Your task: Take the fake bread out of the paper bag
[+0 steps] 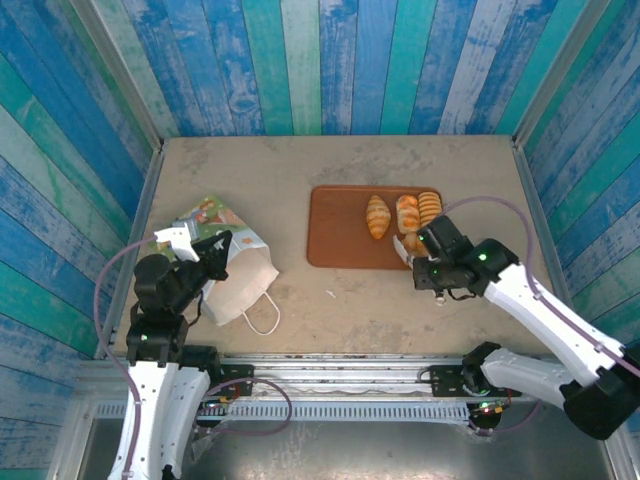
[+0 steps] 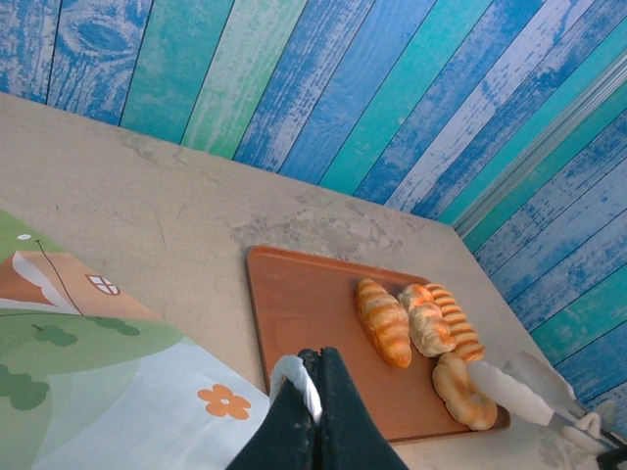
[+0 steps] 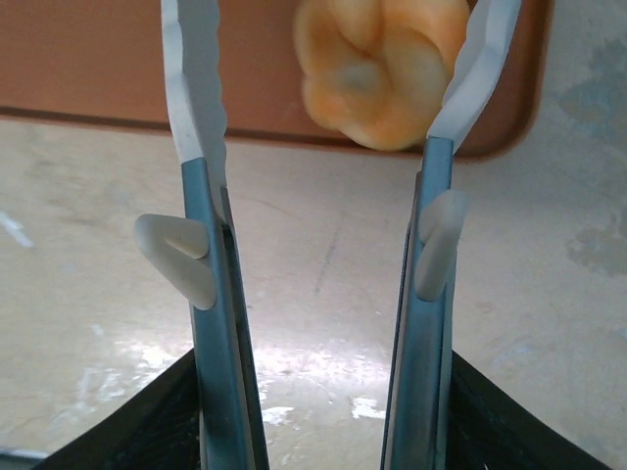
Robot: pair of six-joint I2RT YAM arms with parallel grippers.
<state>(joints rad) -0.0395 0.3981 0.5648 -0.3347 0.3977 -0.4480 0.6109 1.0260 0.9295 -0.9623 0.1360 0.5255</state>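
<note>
The white paper bag [image 1: 237, 277] lies on its side at the left, its green-and-orange print [image 2: 98, 392] facing up. My left gripper [image 1: 214, 246] is shut on one of its white loop handles [image 2: 292, 377], which is pinched between the black fingertips [image 2: 333, 392]. Several pieces of fake bread [image 1: 405, 215] lie on the brown tray [image 1: 335, 240]. My right gripper [image 1: 432, 266] holds metal tongs [image 3: 211, 294]. Their white tips straddle a bun [image 3: 377, 69] at the tray's near right corner. The right tip touches it and the left tip stands apart.
The bag's other handle [image 1: 262, 315] lies loose on the table toward the near edge. A small white scrap [image 1: 328, 294] sits in front of the tray. Blue striped walls enclose the table on three sides.
</note>
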